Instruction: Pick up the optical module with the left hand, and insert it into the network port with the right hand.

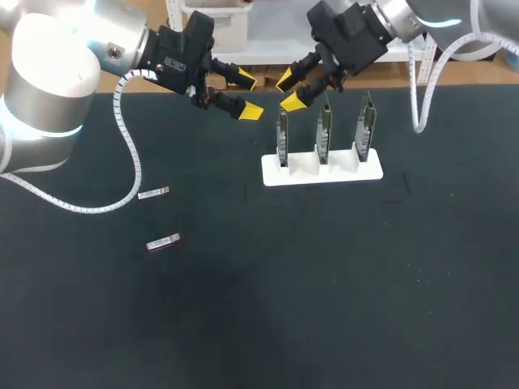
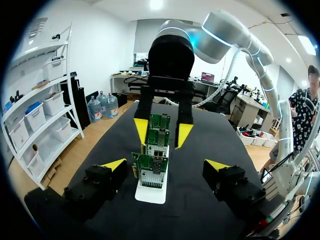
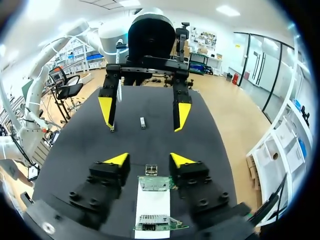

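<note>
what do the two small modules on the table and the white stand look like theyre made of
The farther optical module and the nearer optical module look like bare metal: silvery, with bright glints. The white stand looks like matte plastic, plain white with no shine, though that is a guess at this size.

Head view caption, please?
Left end effector and right end effector hover open by the card stand; two optical modules lie untouched.

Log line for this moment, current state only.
left end effector: open, empty | right end effector: open, empty, above card stand | optical modules: both lying ungrasped
</note>
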You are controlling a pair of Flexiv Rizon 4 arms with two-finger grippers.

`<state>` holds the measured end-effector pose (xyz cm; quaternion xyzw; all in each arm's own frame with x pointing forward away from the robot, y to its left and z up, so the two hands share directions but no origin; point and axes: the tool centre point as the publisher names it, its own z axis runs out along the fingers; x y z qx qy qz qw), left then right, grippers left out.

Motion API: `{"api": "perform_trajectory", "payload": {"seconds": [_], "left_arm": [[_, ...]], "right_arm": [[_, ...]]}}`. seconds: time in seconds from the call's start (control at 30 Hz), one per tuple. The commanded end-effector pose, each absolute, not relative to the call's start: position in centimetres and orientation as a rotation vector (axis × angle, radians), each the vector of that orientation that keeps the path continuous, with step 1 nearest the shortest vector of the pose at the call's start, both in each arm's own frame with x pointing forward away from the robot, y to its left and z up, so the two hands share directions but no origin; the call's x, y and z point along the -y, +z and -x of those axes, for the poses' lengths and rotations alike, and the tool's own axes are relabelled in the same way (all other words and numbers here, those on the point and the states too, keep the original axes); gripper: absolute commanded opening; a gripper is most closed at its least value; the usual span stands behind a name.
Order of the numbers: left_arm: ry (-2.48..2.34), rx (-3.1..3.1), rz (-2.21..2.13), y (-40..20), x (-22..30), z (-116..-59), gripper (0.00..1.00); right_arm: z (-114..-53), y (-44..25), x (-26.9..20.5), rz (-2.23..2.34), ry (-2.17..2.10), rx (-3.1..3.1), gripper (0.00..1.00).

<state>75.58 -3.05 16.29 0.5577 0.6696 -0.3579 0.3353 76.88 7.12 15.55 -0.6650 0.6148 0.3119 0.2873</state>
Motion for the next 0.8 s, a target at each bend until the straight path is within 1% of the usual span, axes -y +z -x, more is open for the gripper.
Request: {"api": "perform_trajectory", "payload": {"seconds": [0.03, 0.17, 0.2, 0.23, 0.27, 0.3, 0.33, 0.37, 0.4, 0.8], "left_arm": [[-0.932, -1.756, -1.458, 16.4, 3.2, -75.7, 1.0], [-0.932, -1.756, -1.458, 16.4, 3.2, -75.7, 1.0], [-0.932, -1.756, -1.458, 16.4, 3.2, -75.7, 1.0], [-0.932, -1.756, -1.458, 16.4, 3.2, -75.7, 1.0], [-0.932, -1.756, -1.458, 16.4, 3.2, -75.7, 1.0], [-0.932, -1.756, -1.458, 16.4, 3.2, -75.7, 1.0], [-0.932, -1.756, -1.458, 16.4, 3.2, -75.7, 1.0], [-0.932, -1.756, -1.458, 16.4, 3.2, -75.7, 1.0], [-0.932, -1.756, -1.458, 16.4, 3.2, -75.7, 1.0], [-0.932, -1.756, -1.458, 16.4, 3.2, -75.7, 1.0]], "right_arm": [[-76.3, 16.1, -6.8, 1.758, 0.836, -1.636, 1.0], [-76.3, 16.7, -6.2, 1.741, 0.844, -1.633, 1.0], [-76.3, 16.8, -5.9, 1.733, 0.839, -1.635, 0.88], [-76.3, 16.9, -5.7, 1.721, 0.845, -1.639, 0.87], [-76.3, 17.0, -5.5, 1.718, 0.845, -1.639, 0.75], [-76.3, 17.0, -5.3, 1.713, 0.841, -1.642, 0.51], [-76.3, 16.9, -5.1, 1.708, 0.841, -1.646, 0.36], [-76.3, 16.8, -4.9, 1.704, 0.841, -1.649, 0.07], [-76.3, 16.8, -4.8, 1.7, 0.837, -1.651, 0.0], [-75.8, 16.6, -4.6, 1.689, 0.846, -1.642, 0.0]]}}
